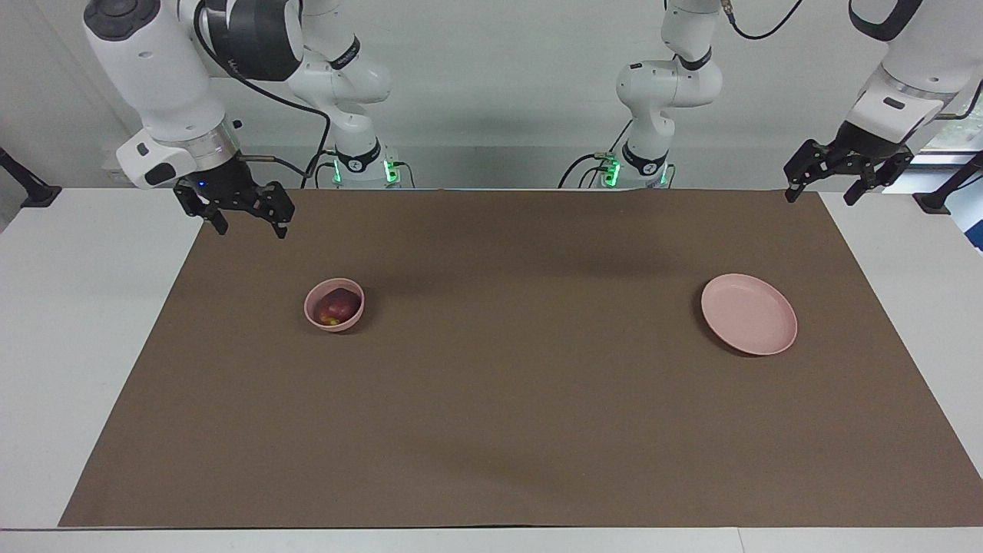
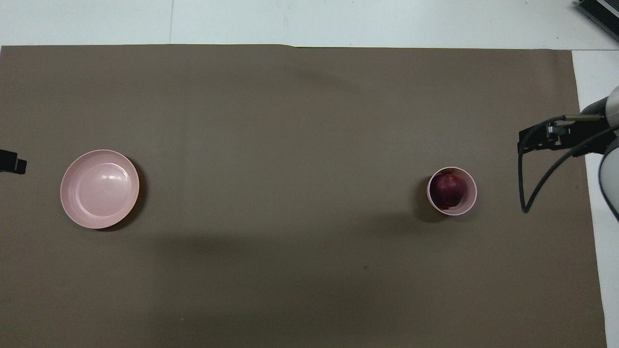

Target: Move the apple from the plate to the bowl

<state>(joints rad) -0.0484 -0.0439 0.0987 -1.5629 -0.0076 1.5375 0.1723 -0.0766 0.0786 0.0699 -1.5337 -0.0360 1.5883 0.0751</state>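
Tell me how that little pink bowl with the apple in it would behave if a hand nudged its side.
The bowl looks small, deep and light, so it would probably slide on the brown mat. The apple nearly fills it, likely adding weight; a high push might tip it.

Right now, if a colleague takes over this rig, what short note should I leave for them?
Right end effector: open, holds nothing, raised over the mat edge at the right arm's end, clear of the bowl.
Left end effector: open, holds nothing, waiting at the left arm's end.
The apple lies in the bowl. The plate holds nothing.
Done: the apple is in the bowl.
Left: nothing on the apple; perhaps only parking the arms.
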